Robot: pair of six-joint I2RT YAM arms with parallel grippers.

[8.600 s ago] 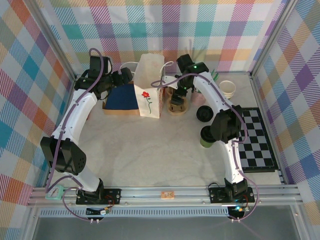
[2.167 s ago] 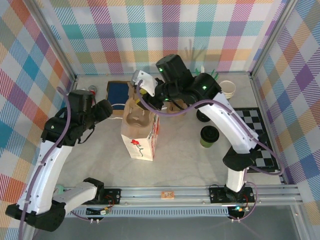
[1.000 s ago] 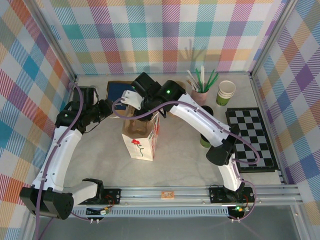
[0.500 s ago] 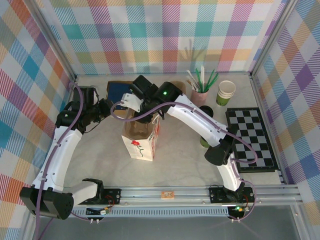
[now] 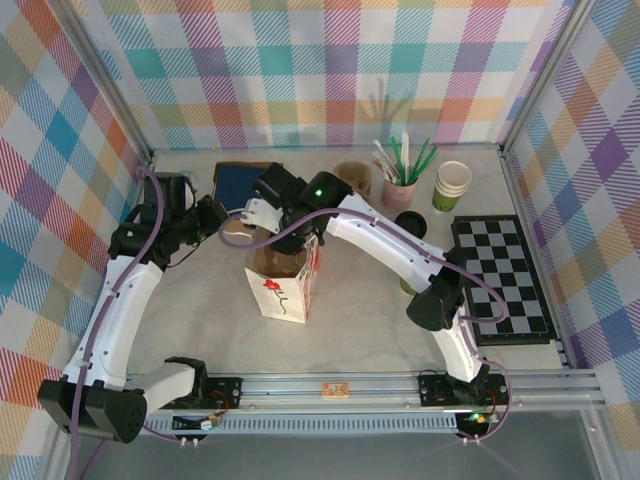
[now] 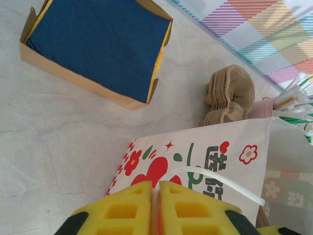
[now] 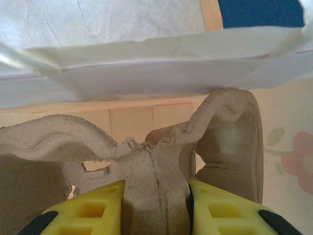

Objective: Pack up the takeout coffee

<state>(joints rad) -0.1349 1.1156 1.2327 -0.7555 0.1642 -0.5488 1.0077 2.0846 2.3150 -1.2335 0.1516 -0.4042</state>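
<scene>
The takeout coffee (image 5: 404, 287) stood on the table (image 5: 200, 320) to the right of the white paper bag (image 5: 283, 290). It was well apart from the bag, mostly hidden under your right arm's elbow, and just left of the checkered mat (image 5: 500, 275). Your right gripper (image 7: 154, 210) hung over the bag's open mouth, fingers clamped on the middle ridge of a pulp cup carrier (image 7: 225, 127). Your left gripper (image 6: 157, 205) was pinched nearly flat at the bag's top edge, on its white handle (image 6: 215, 178). Behind the bag sat a blue-lined box (image 6: 98, 44).

Takeout coffee (image 5: 404, 287): grn cup, mostly hidden.
</scene>
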